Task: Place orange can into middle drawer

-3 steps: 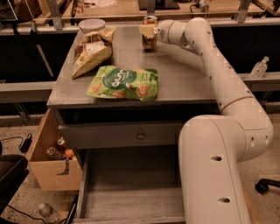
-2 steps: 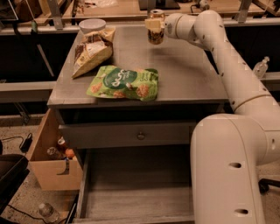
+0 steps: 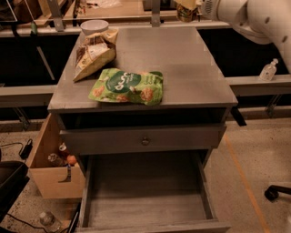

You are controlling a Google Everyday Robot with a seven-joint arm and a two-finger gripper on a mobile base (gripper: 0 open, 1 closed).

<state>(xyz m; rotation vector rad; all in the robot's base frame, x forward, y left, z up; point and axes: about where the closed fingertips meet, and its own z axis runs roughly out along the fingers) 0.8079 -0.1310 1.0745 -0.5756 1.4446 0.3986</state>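
The gripper [image 3: 188, 6], clamped around the orange can [image 3: 184, 14], has raised it off the cabinet top [image 3: 191, 68] at the far edge. The middle drawer [image 3: 145, 200] stands open below, so the carry down probably comes next.

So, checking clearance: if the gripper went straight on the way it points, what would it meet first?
The gripper, above the far table edge holding the orange can, points left; probably the grey upright first, depth unclear.
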